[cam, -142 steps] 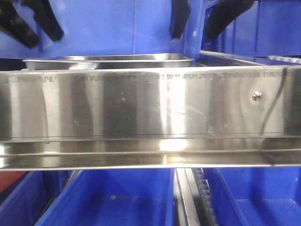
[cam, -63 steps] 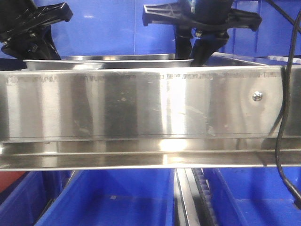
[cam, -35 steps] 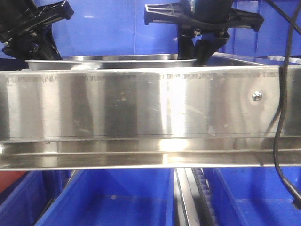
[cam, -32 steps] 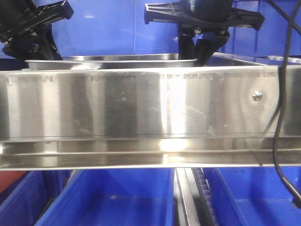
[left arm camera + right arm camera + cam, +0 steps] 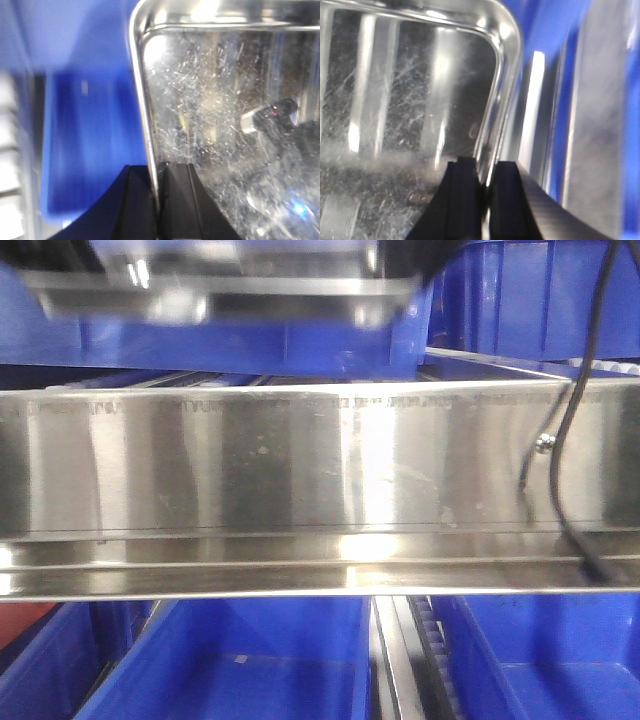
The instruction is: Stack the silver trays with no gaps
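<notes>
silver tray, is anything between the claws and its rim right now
Nothing visible. The left claw has one finger on each side of the silver tray rim and is closed on it. The right claw pinches the rim the same way. No other object sits in either grip.

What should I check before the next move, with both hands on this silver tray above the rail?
1. Left hand shut on the silver tray: ok, it pinches the rim.
2. Right hand shut on the opposite rim: ok.
3. Tray clear of the steel rail: ok, blue shows between them in the front view.
4. Tray level: cannot tell, it is blurred.
5. Black cable off the tray: ok, it hangs to the tray's right, across the rail.
6. Tray to stack onto in sight: cannot tell.
</notes>
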Controlling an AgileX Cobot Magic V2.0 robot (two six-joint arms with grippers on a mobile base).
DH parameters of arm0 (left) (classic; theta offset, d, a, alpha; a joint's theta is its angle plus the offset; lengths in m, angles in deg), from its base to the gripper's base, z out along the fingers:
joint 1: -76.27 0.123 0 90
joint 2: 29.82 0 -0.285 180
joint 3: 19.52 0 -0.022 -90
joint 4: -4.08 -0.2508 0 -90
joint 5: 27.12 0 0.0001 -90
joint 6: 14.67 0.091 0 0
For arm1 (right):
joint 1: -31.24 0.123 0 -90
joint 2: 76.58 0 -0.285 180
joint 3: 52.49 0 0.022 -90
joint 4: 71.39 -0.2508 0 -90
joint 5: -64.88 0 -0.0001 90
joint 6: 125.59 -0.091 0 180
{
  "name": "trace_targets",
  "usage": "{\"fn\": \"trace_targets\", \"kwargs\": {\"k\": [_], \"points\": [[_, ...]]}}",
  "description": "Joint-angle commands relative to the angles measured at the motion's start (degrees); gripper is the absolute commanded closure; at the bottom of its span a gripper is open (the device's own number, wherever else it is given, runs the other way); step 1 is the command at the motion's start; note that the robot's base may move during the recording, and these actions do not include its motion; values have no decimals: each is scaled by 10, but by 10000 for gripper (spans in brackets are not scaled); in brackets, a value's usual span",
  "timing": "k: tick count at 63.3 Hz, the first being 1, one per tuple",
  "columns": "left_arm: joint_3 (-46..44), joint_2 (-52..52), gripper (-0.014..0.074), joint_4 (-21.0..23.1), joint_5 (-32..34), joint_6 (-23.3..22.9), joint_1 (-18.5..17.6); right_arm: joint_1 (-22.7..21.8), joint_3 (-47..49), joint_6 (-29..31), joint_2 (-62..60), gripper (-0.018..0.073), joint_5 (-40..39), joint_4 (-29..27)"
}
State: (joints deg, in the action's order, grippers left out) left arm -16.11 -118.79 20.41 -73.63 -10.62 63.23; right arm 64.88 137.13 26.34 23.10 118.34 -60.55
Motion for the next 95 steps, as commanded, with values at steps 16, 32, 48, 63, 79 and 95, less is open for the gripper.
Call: {"fn": "trace_targets", "kwargs": {"k": [16,32,48,63,79,95], "points": [[-4,112,614,9,35,2,-3,52,5,-60,-80,627,-39,138],[-4,172,614,-1,50,2,-3,77,6,-89,-125,627,-59,191],[-4,186,614,-1,73,2,-3,77,6,-89,-142,627,-69,219],[-4,182,614,-1,99,2,-3,77,6,-89,-144,627,-75,251],[-5,179,614,-9,103,1,-39,77,6,-94,-145,627,-73,258],[-10,179,614,-17,116,-33,-58,77,6,-94,-145,627,-43,270]]}}
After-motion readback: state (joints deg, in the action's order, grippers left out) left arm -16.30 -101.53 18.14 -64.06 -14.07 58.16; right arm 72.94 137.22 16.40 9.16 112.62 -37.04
